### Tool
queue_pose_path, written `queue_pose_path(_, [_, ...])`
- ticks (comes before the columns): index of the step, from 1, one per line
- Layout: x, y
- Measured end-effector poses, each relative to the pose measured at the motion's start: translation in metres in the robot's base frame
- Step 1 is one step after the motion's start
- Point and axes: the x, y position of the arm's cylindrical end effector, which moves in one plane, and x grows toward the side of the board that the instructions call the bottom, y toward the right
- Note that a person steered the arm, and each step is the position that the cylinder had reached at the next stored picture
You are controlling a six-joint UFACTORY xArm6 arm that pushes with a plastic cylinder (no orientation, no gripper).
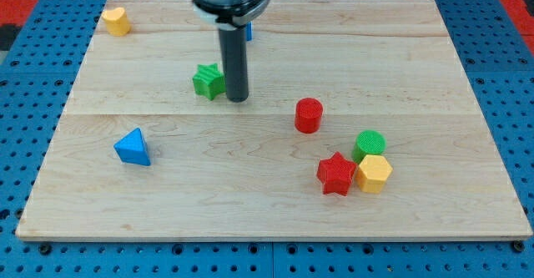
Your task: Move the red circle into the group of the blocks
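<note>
my tip [238, 99] bare, pinching nothing, touching green star [209, 81]. red circle [308, 115] sits apart, up-left of the group: green circle [369, 143], yellow hexagon [374, 174], red star [336, 174]. risk: off-centre push sends it rolling past.

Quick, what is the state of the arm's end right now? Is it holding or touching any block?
My tip: a bare rod with no jaws, so it holds nothing. It stands just to the view's right of the green star, very close; contact cannot be told. The red circle is apart, untouched.
</note>
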Motion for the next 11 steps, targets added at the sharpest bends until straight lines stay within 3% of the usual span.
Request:
queue_pose_path(1, [0.017,0.081])
queue_pose_path(3, [-0.004,0.114])
queue_pose_path(5, [0.059,0.135])
queue_pose_path(6, [0.052,0.147])
queue_pose_path(7, [0.004,0.098])
queue_pose_path(8, [-0.064,0.094])
queue_pose_path(10, [-0.059,-0.065])
queue_pose_path(11, [-0.057,-0.071])
